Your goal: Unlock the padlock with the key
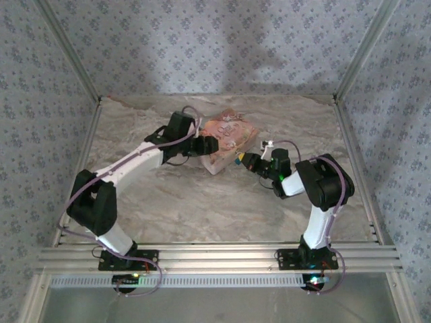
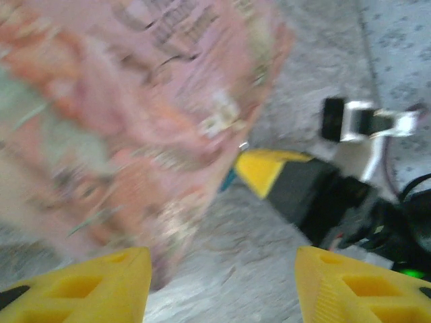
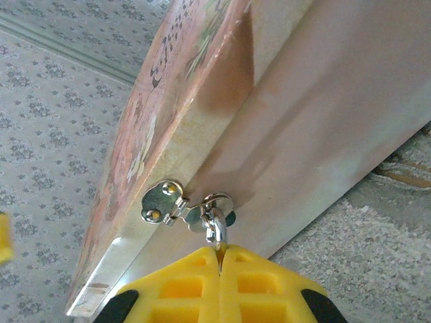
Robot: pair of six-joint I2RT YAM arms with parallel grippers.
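Note:
A small teal padlock (image 3: pixel 231 217) hangs at the silver hasp (image 3: pixel 163 200) on the edge of the pink box (image 1: pixel 229 138), mostly hidden behind the hasp's round plate. My right gripper (image 3: pixel 219 253) is shut on a thin silvery piece that I take for the key (image 3: pixel 217 229). It runs from the fingertips up into the lock. In the left wrist view a teal sliver of the padlock (image 2: pixel 229 180) sits between the box and the right gripper's yellow finger (image 2: pixel 266 168). My left gripper (image 2: pixel 222 266) is open by the box's left end, holding nothing.
The pink box (image 2: pixel 135 114) lies tilted near the back of the marble-patterned table (image 1: pixel 202 202). Patterned walls close in the back and both sides. The right arm's cable and white camera mount (image 2: pixel 367 121) are close behind its gripper.

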